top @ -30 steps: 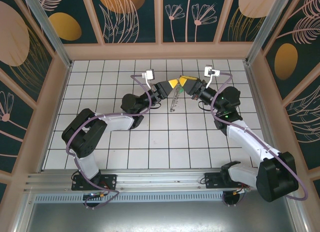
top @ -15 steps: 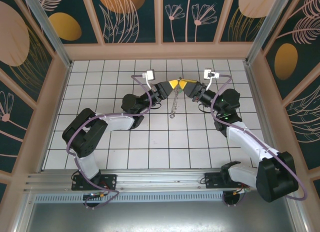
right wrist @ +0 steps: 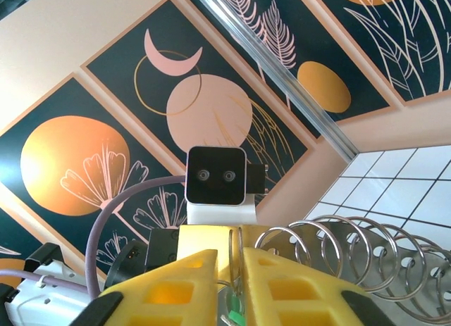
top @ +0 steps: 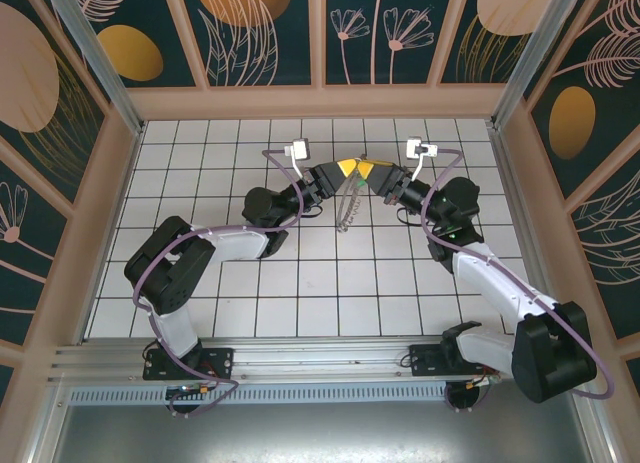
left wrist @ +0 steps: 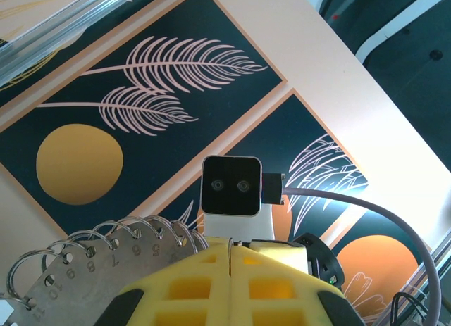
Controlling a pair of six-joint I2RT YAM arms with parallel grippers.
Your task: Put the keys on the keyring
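Keyring [left wrist: 70, 298]: wire loops, numbered metal plate; key [right wrist: 232, 315] head green.

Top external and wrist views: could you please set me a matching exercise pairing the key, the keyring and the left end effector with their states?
Things:
1. green key
2. keyring
3. left end effector

States:
A. fingers pressed shut
B. hanging between the two end effectors
C. between the right end effector's still-open fingers

Pairs: 1-C, 2-B, 3-A.
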